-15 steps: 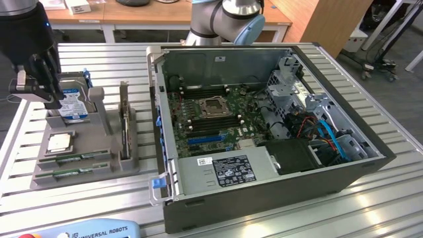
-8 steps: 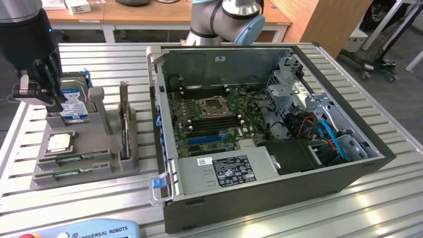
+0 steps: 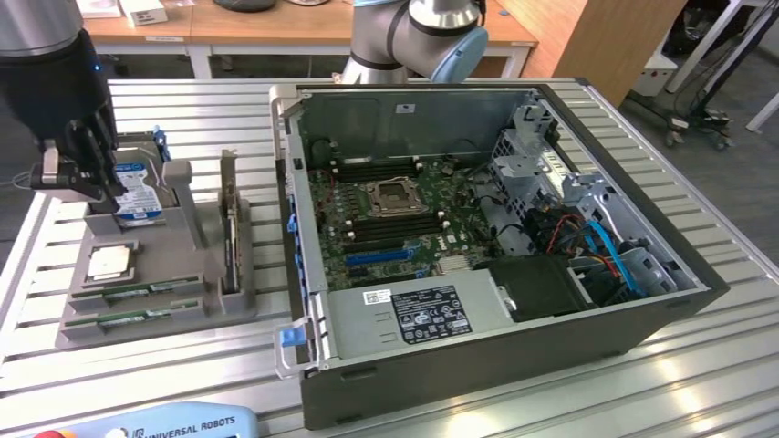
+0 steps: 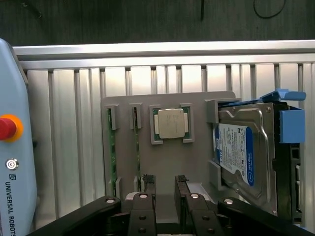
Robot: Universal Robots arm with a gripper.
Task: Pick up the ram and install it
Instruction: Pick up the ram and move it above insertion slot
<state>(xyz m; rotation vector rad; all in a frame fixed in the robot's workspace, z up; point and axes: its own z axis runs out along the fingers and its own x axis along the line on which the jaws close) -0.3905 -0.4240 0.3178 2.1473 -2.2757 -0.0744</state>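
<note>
Case [image 3: 487, 301]: one, lid off, motherboard showing, at the exterior view's right.
Table [image 3: 182, 374]: one, slatted metal.
Holder [image 4: 197, 157]: one grey tray, beside the case.
Gripper [image 4: 165, 186]: one, released, fingers apart with nothing between them; hangs over the holder near the drive.
Drive [image 3: 137, 196]: one, in a blue bracket.
Ram [image 4: 136, 147]: two green sticks, edge-up in neighbouring slots at the holder's end away from the drive, untouched.
Processor [image 4: 170, 123]: one, flat, between ram and drive.

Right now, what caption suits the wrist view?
Open gripper over tray holding two ram sticks, processor and hard drive.
</note>
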